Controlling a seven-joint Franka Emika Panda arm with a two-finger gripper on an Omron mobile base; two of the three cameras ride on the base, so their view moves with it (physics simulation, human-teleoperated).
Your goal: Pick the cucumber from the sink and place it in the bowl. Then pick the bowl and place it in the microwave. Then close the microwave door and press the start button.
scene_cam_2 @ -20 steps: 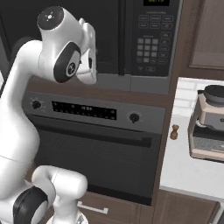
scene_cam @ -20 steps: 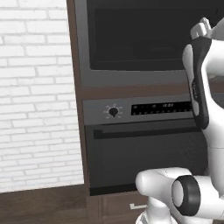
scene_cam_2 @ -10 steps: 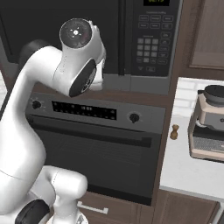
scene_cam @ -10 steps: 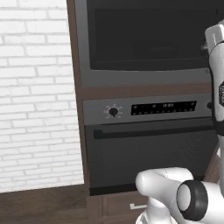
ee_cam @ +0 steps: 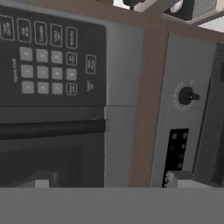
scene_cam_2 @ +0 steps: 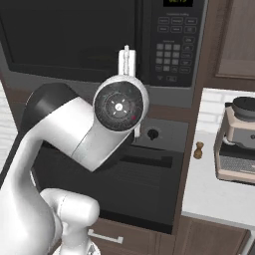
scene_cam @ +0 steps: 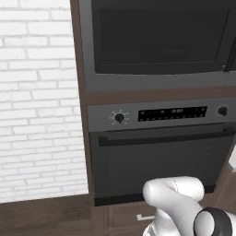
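Moved: arm [scene_cam_2: 84, 134] has swung right across the oven front since a second ago, elbow now low before the microwave door [scene_cam_2: 69, 37].
Gripper: fingertips visible in the hand view; jaws stand wide, holding nothing.
Oven: knob [ee_cam: 187, 95] and display lie beside the gripper's line of sight.
Microwave [scene_cam: 156, 41]: shut, keypad [ee_cam: 43, 57] off to the right of the gripper.
Table [scene_cam_2: 224, 194]: right of oven, carrying a coffee machine [scene_cam_2: 239, 139].

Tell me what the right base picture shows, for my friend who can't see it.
A big white robot arm rises in front of a shut dark microwave with a button pad. Below is an oven; to the right, a coffee machine stands on a white counter.
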